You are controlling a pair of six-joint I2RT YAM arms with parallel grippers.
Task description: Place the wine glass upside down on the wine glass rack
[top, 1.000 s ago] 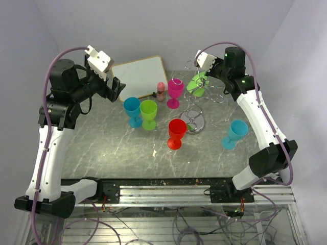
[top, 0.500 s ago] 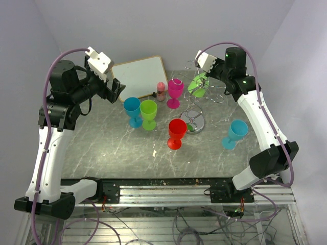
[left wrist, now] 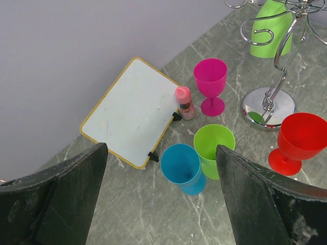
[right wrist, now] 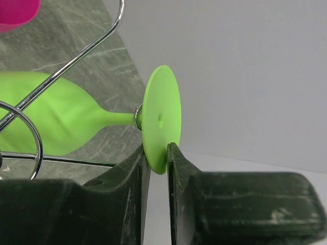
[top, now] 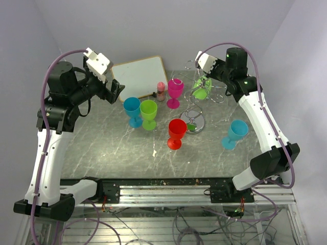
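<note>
Upper right: one lime wine glass (top: 201,88) hung upside down on the single wine glass rack (top: 194,124), foot pinched between narrow jaws of right gripper (right wrist: 157,150). Five upright: pink glass (top: 175,89), blue glass (top: 132,108), green glass (top: 148,111), red glass (top: 177,130), teal glass (top: 236,130). Left gripper (top: 116,89) spread wide, upper left.

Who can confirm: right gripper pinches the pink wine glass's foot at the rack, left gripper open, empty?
Not pink: right wrist view shows right gripper pinching the foot of the lime-green wine glass at the wine glass rack; left gripper open, empty.
</note>
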